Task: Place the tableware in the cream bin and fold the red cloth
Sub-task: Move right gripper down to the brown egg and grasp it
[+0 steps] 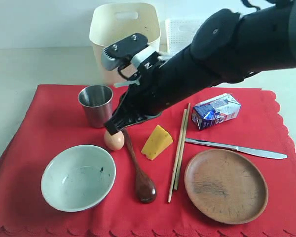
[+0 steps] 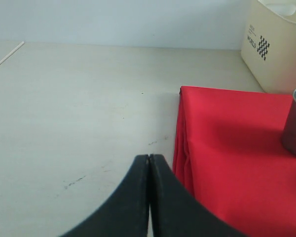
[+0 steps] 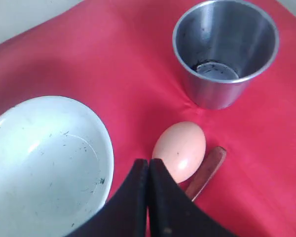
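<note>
On the red cloth lie the steel cup, pale bowl, dark wooden spoon, chopsticks, knife and brown plate. The cream bin stands behind the cloth. My right gripper is shut and empty, its tips just above the egg, between the bowl and the cup. My left gripper is shut and empty over bare table beside the cloth's edge. It does not show in the exterior view.
An egg, a cheese wedge and a milk carton also lie on the cloth. A white lattice basket stands right of the cream bin. The right arm spans the cloth's back half.
</note>
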{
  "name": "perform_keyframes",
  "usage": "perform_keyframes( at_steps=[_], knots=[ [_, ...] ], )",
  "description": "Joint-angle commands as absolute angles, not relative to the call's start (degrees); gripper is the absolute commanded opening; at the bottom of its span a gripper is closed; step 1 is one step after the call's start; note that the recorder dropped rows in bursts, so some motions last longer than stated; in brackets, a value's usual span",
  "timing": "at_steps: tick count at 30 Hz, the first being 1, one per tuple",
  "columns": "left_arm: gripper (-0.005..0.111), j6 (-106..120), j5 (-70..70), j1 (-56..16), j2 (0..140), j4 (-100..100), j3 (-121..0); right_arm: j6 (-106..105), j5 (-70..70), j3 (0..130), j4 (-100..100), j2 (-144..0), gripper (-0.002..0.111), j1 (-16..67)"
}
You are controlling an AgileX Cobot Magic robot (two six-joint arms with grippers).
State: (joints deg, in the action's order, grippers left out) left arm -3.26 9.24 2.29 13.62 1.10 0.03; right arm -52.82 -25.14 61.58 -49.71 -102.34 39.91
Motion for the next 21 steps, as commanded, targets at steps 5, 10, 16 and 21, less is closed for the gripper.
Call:
perform_keyframes(
  at_steps=[5, 10, 16, 21],
  knots=[
    [0.001, -3.25, 8.86, 2.22, 14.08, 0.8, 0.0, -44.23, -18.47, 62.51, -37.53, -105.48, 0.023, 45.0],
    [0.001, -3.25, 8.86, 2.22, 14.08, 0.8, 0.0, -40.19, -20.81, 66.73, -33.65, -106.9, 0.039, 45.35],
    [0.001, -3.25, 8.86, 2.22, 14.08, 0.8, 0.0, -35.23, -26.12, 70.95, -27.34, -108.29, 0.041, 45.35],
    [0.001, -3.25, 8.86, 2.22, 14.08, 0.8, 0.0, -29.03, -25.16, 71.75, -25.21, -108.4, 0.041, 45.35]
  ],
)
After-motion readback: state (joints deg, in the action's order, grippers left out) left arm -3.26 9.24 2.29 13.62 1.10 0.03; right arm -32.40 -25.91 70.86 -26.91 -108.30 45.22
